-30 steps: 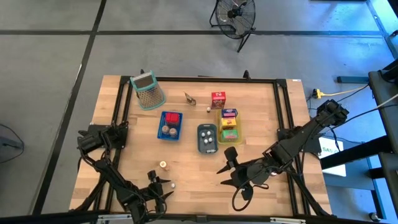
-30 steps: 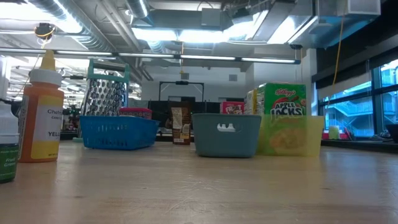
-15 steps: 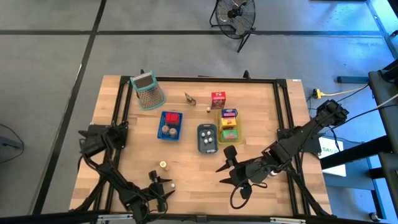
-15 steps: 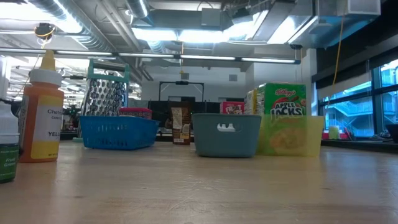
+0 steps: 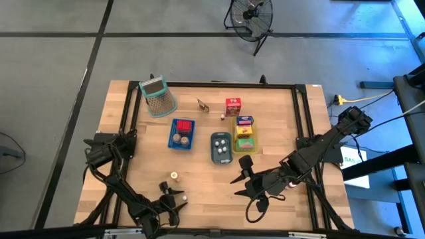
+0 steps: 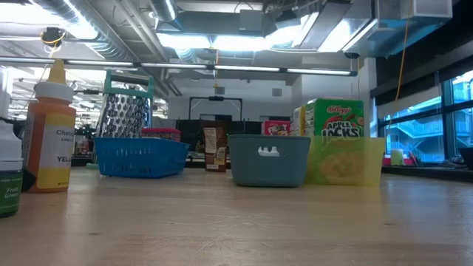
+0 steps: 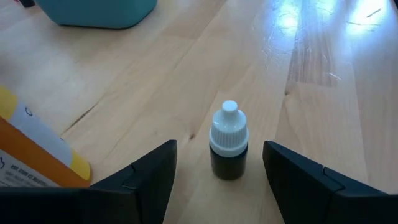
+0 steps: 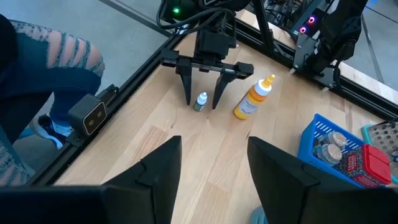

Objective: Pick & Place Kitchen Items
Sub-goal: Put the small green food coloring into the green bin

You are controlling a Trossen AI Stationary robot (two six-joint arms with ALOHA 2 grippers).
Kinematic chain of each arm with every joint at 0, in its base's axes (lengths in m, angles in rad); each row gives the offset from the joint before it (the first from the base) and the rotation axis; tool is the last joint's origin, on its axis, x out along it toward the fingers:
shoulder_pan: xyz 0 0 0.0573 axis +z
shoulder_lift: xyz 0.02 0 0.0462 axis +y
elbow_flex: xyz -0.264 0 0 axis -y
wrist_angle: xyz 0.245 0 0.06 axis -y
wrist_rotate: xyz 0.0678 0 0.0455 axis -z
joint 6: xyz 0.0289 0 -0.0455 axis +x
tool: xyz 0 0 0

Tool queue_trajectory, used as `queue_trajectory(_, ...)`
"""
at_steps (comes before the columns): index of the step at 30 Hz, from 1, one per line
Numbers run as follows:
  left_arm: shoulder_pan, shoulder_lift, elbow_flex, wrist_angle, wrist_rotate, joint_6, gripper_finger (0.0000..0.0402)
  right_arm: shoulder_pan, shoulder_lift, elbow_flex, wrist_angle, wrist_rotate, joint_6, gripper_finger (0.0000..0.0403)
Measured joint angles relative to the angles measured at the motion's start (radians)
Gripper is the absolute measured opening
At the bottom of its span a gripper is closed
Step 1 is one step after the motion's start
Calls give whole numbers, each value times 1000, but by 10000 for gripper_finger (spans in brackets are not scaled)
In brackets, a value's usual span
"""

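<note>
One camera hangs high and looks straight down on the whole table [image 5: 133,133]. One sits low at the table's edge and looks flat across the wood into the room. Each arm carries a close camera. The left one looks at a small bottle [image 7: 228,142], which the right one also sees.

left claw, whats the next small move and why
Probably close the left claw on the small dark bottle with the white cap. The bottle stands upright on the wooden table, centred between the two open fingers, with a gap on each side. The tall orange bottle stands apart beside it, so closing should not touch it.
</note>
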Motion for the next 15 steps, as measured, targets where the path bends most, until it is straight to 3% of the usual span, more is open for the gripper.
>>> queue_trajectory(15,17,0,0,-1,18,11,233,-8,0,0,0,0,-7,185)
